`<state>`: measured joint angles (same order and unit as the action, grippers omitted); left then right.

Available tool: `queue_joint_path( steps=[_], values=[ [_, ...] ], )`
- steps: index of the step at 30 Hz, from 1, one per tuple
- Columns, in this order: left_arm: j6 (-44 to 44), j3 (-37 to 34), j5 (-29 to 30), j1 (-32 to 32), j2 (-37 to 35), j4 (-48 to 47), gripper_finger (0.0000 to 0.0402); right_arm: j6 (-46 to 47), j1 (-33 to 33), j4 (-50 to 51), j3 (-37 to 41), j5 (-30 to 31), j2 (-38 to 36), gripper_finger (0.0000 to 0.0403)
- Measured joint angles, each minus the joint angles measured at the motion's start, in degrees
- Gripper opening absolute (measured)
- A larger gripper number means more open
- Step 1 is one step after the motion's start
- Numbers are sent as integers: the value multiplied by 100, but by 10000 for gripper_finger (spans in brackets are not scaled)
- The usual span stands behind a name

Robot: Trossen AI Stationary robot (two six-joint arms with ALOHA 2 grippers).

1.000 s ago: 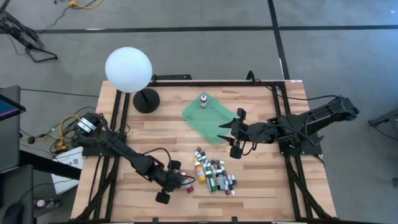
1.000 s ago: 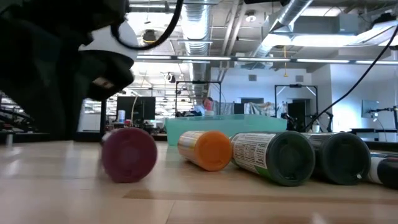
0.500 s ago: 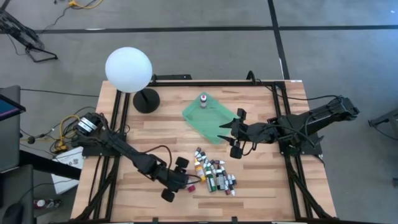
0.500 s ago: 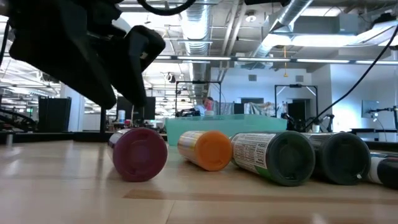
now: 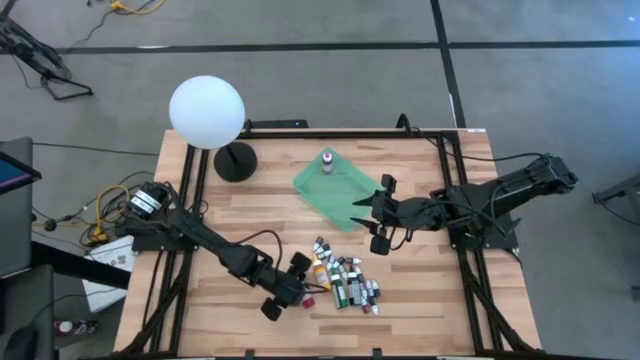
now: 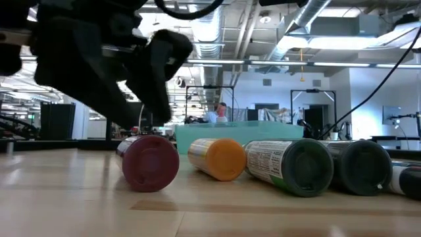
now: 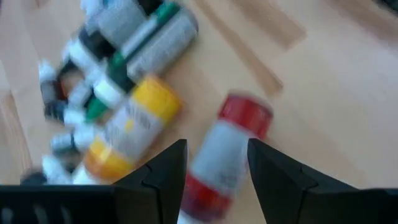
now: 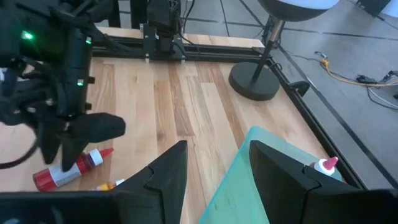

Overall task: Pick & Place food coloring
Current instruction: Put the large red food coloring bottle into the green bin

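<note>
A heap of small food coloring bottles (image 5: 342,278) lies on the wooden table near its front edge. A red bottle (image 7: 222,155) lies on its side just left of the heap, beside a yellow one (image 7: 130,127). My left gripper (image 7: 214,180) is open above the red bottle's near end, one finger on each side, apparently touching nothing. In the low view this bottle's round bottom (image 6: 150,163) rests on the table. My right gripper (image 5: 378,228) hangs open over the near right corner of the green tray (image 5: 330,195), at whose far end one bottle (image 5: 326,160) stands.
A white globe lamp (image 5: 206,112) on a black foot (image 5: 235,160) stands at the table's far left. Black frame rails (image 5: 190,200) run along both sides of the table. Bare wood lies between the tray and the heap.
My left gripper has opened, rolled about its own axis and moved a little toward the table's right edge, toward the heap. The red bottle has shifted slightly toward the orange-bottomed bottle and lies on the table.
</note>
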<state>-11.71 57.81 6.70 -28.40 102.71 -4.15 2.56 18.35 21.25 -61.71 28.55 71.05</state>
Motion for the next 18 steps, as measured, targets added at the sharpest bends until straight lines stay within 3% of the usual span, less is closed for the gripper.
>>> queue_joint_path(
  steps=[18],
  values=[
    [-264, 39, -284, 157, 257, -245, 165, 3, -11, 95, 7, -1, 0, 164]
  ],
)
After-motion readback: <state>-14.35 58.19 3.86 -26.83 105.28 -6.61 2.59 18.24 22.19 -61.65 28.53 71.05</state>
